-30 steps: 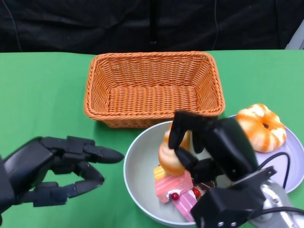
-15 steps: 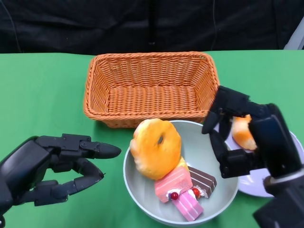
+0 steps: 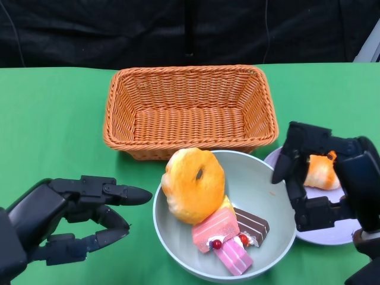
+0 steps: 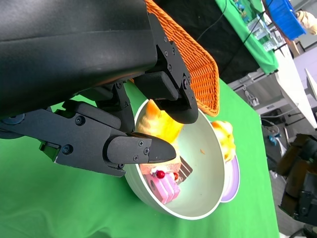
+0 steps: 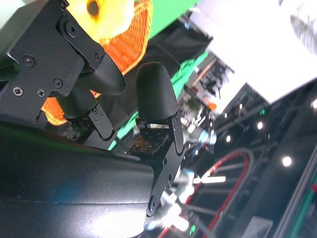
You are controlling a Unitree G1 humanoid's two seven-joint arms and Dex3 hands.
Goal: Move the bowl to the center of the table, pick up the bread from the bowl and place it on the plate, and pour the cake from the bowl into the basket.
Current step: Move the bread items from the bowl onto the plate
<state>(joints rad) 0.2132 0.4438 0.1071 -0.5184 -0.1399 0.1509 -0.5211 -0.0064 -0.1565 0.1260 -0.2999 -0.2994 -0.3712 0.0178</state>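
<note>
Right hand [image 3: 320, 184] empty over plate [image 3: 332, 234], bread lying on it; left hand [image 3: 71, 217] hanging released. Next: grab the round bread from the bowl [image 3: 261, 184].

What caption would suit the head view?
Right hand over the plate with bread; another bread and cake in the bowl.

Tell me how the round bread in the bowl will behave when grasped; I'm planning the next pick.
The bread looks puffy and glossy, so it is probably light, squashy and somewhat slippery. It leans tilted against the bowl wall over the cake slices, so it may roll or drop when nudged.
</note>
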